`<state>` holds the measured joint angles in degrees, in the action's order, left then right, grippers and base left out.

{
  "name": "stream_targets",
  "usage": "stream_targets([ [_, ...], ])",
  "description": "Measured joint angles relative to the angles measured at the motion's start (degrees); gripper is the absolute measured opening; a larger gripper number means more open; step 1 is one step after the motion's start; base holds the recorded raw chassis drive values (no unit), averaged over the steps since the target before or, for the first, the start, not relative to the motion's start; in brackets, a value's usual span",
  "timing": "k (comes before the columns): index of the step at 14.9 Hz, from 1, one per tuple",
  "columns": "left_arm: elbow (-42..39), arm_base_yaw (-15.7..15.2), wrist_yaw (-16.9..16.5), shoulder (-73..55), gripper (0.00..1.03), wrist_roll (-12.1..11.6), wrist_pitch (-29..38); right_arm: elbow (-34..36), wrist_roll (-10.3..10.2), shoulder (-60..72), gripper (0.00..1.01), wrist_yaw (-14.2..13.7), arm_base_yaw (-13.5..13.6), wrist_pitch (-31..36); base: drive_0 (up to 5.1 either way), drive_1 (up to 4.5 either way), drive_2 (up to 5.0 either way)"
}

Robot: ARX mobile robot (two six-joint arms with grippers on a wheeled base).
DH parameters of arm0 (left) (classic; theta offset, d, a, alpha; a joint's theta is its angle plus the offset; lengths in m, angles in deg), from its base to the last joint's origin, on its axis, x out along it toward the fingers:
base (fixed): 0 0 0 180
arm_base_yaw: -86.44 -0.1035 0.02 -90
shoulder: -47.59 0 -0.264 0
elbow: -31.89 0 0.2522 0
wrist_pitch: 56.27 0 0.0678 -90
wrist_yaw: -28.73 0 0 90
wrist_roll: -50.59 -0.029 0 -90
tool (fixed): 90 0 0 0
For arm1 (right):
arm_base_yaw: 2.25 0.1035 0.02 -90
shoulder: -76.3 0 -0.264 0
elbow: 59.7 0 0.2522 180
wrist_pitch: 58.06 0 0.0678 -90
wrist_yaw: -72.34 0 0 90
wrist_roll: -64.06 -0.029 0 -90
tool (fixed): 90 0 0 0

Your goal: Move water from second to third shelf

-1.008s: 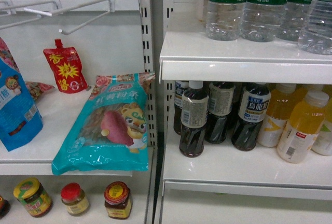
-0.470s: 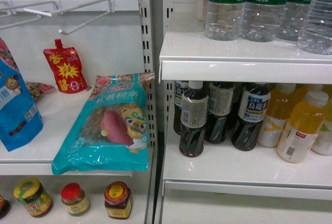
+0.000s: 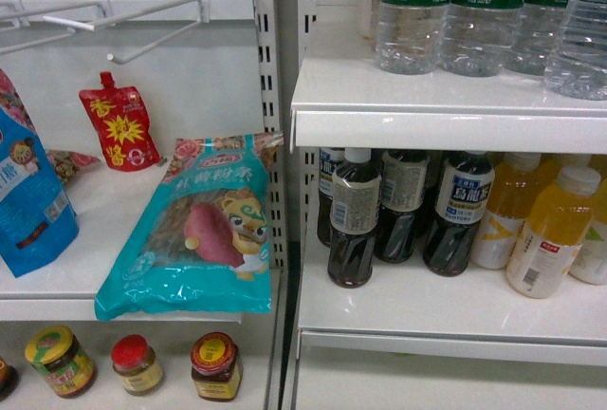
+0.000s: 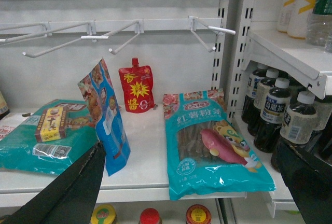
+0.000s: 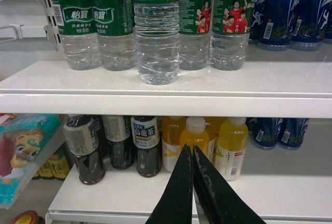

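Head view: water bottles (image 3: 410, 11) line the upper shelf (image 3: 446, 111) at 1 o'clock, dark tea bottles (image 3: 354, 220) below; no pincer shows. Left wrist: left pincer (image 4: 192, 182) gapes wide over a teal packet (image 4: 212, 141). Right wrist: right pincer (image 5: 192, 182) pinched narrow, empty; the front water bottle (image 5: 156, 32) stands at 12 o'clock above it, yellow drinks (image 5: 196, 136) just behind the tips.

The water bottles (image 5: 156, 37) were clear ribbed plastic with glossy green labels. The shelf (image 5: 171, 86) was smooth, glossy white. The teal bag (image 3: 204, 230) was shiny film. The hooks (image 4: 207, 32) looked like white-coated wire.
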<state>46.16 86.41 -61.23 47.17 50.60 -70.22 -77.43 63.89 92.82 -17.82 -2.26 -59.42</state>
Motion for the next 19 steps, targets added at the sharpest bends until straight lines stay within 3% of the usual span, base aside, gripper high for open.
stream_targets([
  [7,0.0,0.0,0.0,0.0,0.98,0.0,0.0,3.3,0.0,-7.0,0.02,0.0,0.0,-3.1,0.0,0.00,0.0],
  [8,0.0,0.0,0.1,0.0,0.98,0.0,0.0,3.2,0.0,-14.2,0.02,0.2,0.0,-12.9,0.0,0.00,0.0],
  [13,0.0,0.0,0.0,0.0,0.98,0.0,0.0,3.2,0.0,-16.3,0.02,0.2,0.0,-12.6,0.0,0.00,0.0],
  [15,0.0,0.0,0.0,0.0,0.98,0.0,0.0,3.2,0.0,-16.3,0.19,0.2,0.0,-12.6,0.0,0.00,0.0],
  [19,0.0,0.0,0.0,0.0,0.98,0.0,0.0,3.2,0.0,-16.3,0.70,0.2,0.0,-12.6,0.0,0.00,0.0],
])
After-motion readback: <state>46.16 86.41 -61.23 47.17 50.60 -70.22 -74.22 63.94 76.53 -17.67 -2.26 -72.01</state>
